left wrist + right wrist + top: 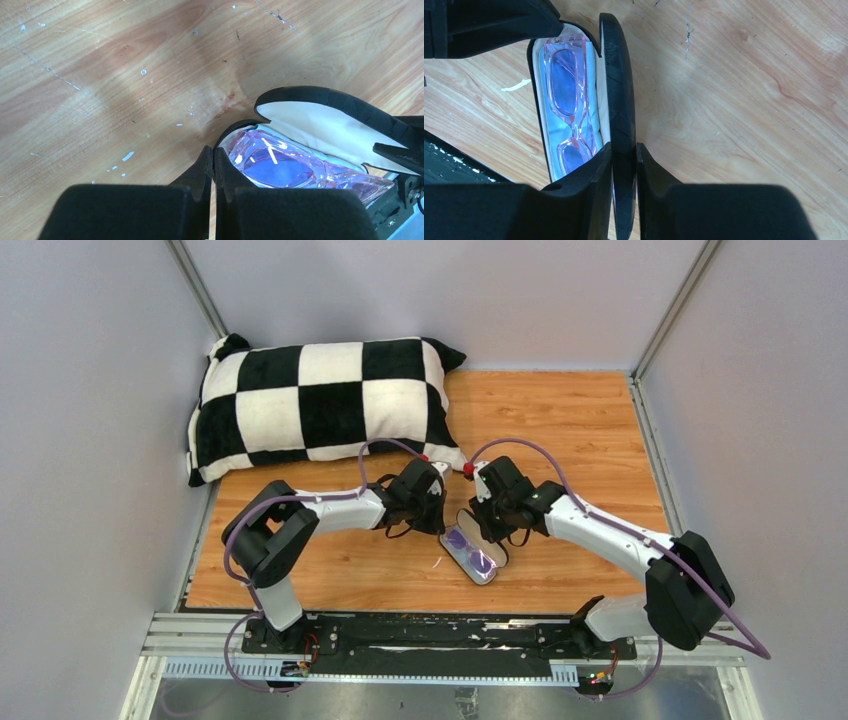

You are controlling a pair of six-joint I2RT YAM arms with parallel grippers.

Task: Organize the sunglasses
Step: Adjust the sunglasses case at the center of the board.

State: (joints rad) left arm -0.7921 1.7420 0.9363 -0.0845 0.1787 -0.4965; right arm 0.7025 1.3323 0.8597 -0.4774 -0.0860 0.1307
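Observation:
The sunglasses, with pink-purple lenses, lie inside the open black case on a light blue cloth. They also show in the left wrist view and the right wrist view. My left gripper is shut at the case's end rim, one finger inside and one outside the wall. My right gripper is shut on the case's raised lid, which stands nearly upright with its beige lining facing the glasses. In the top view both grippers meet over the case.
A black-and-white checkered pillow lies at the back left of the wooden table. Grey walls close in the sides and back. A metal rail with the arm bases runs along the near edge.

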